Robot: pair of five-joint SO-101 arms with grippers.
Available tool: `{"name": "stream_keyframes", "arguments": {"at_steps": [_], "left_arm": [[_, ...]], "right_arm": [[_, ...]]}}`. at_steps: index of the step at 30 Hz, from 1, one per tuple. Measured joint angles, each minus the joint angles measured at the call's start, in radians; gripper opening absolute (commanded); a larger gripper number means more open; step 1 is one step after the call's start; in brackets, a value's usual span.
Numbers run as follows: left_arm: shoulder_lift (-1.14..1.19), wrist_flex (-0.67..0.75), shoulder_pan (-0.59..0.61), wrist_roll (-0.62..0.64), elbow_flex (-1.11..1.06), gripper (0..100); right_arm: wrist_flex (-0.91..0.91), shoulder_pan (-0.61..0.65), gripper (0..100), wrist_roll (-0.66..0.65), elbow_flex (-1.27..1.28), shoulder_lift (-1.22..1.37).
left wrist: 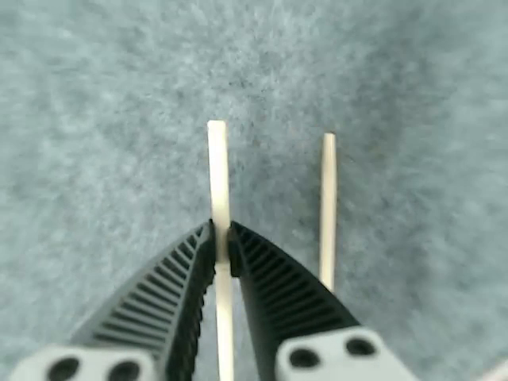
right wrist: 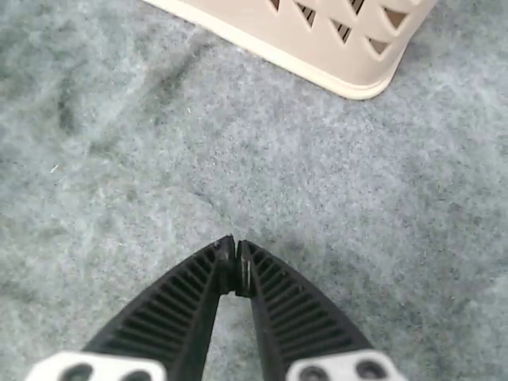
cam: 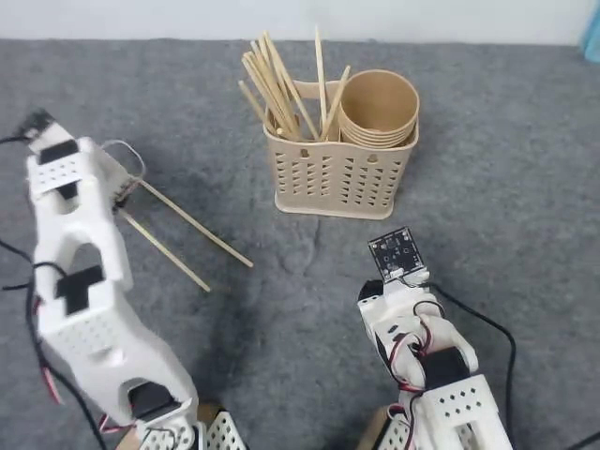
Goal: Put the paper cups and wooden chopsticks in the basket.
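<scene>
while the left pincer grips one chopstick, the right pincer sits closed near the basket.

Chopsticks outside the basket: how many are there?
2. One chopstick is pinched between the fingers of the left gripper; the other chopstick lies beside it on the carpet. None seem hidden.

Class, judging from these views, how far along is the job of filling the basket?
Done: stacked paper cups and a bundle of chopsticks stand in the basket. In hand: the left hand is shut on one chopstick. Left: that one and the loose chopstick beside it. The right hand is shut, empty.
</scene>
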State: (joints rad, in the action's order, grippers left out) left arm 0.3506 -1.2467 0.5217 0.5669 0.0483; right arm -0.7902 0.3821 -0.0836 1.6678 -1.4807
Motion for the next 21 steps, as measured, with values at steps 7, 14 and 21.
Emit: {"name": "stream_keyframes", "arguments": {"at_steps": [7, 14, 21], "left_arm": [[-0.255, -0.206, 0.000, -0.124, -0.006, 1], [-0.525, -0.170, 0.000, -0.218, -0.232, 1], [-0.916, 0.130, -0.005, -0.233, -0.583, 1]], "right_arm": [[0.000, 0.000, 0.8, 0.000, 0.000, 0.000], [0.000, 0.000, 0.8, 0.000, 0.000, 0.000], [0.000, 0.000, 0.8, 0.000, 0.000, 0.000]]}}
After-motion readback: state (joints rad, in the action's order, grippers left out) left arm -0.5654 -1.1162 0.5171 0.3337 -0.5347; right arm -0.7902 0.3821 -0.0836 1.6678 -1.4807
